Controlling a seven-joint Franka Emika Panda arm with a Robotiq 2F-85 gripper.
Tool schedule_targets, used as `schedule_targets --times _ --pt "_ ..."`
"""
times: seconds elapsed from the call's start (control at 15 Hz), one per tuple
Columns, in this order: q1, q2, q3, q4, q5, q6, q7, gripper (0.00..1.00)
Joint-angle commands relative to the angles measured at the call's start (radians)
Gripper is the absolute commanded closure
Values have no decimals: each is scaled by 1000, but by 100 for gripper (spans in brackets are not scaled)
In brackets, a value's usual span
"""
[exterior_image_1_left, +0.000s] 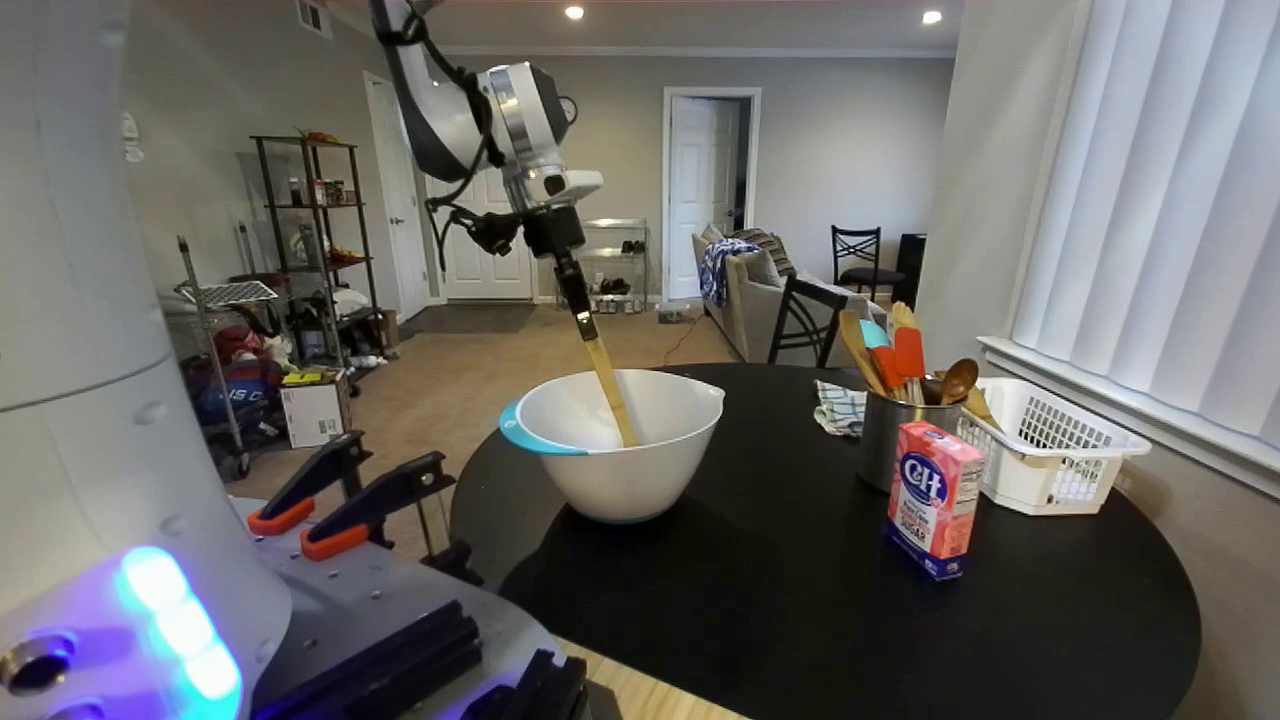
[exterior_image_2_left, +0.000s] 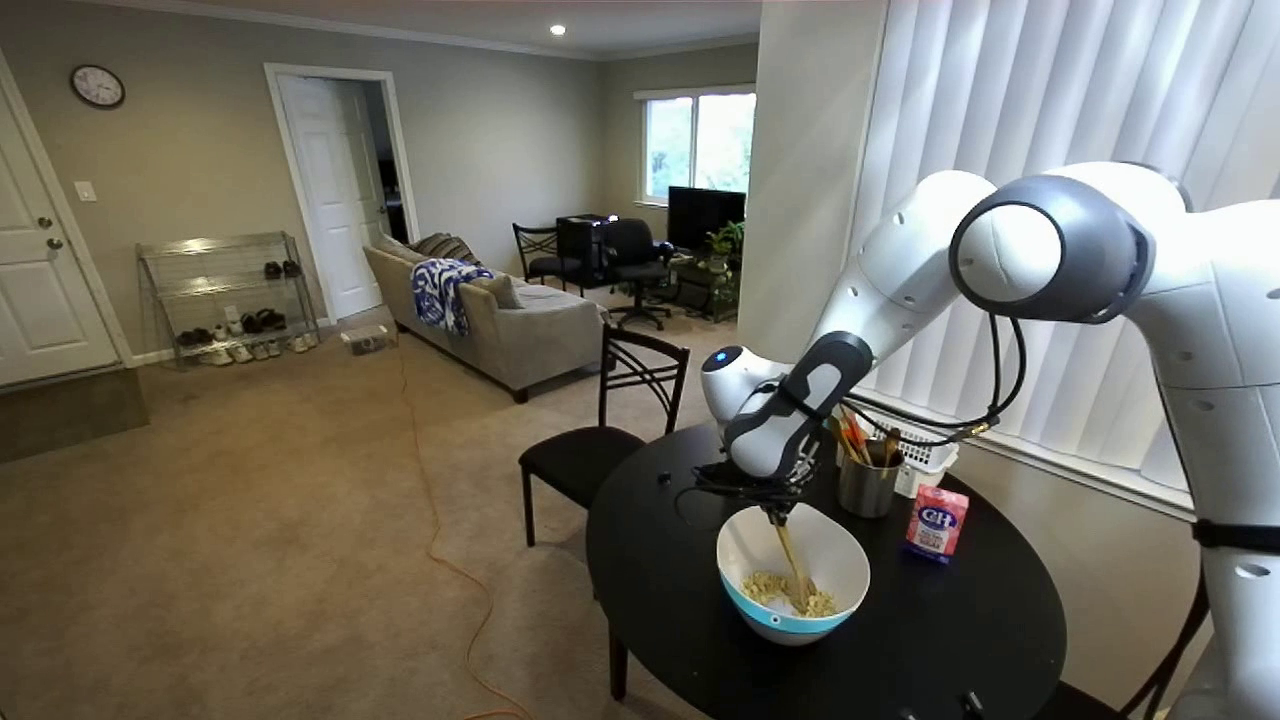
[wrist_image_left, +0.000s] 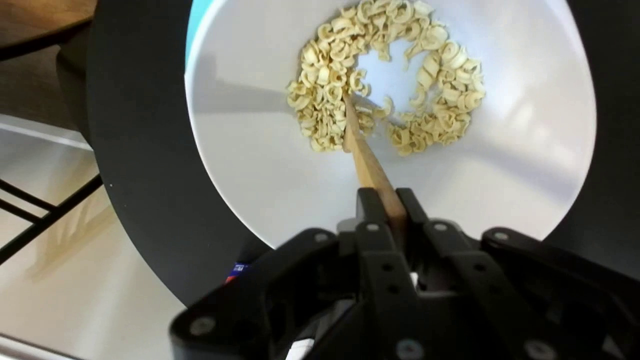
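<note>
In an exterior view the cam's parked right next to the robot's base (exterior_image_1_left: 120, 480), a bit above the black table (exterior_image_1_left: 760, 600), looking across it at the far wall (exterior_image_1_left: 850, 160). In an exterior view it's higher and farther off, tilted down, arm (exterior_image_2_left: 1050, 255) along the right, couch (exterior_image_2_left: 490, 325) in the distance. Both face roughly the same way and share the table, couch and white bowl (exterior_image_2_left: 838, 550); the wrist cam stares steeply into that bowl from super close.

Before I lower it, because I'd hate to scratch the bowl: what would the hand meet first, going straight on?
The wooden utensil held in the hand leads, so probably the pasta around its tip, then the bottom of the bowl. How much depth remains beneath the tip is unclear.
</note>
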Motion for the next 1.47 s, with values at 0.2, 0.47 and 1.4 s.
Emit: schedule_targets --times 0.2,0.47,1.4 --pt "-73 -64 71 -145 147 108 -71 97" --pt "-68 -106 66 -222 159 185 -58 97" --pt "-57 -150 34 -312 140 272 -56 97"
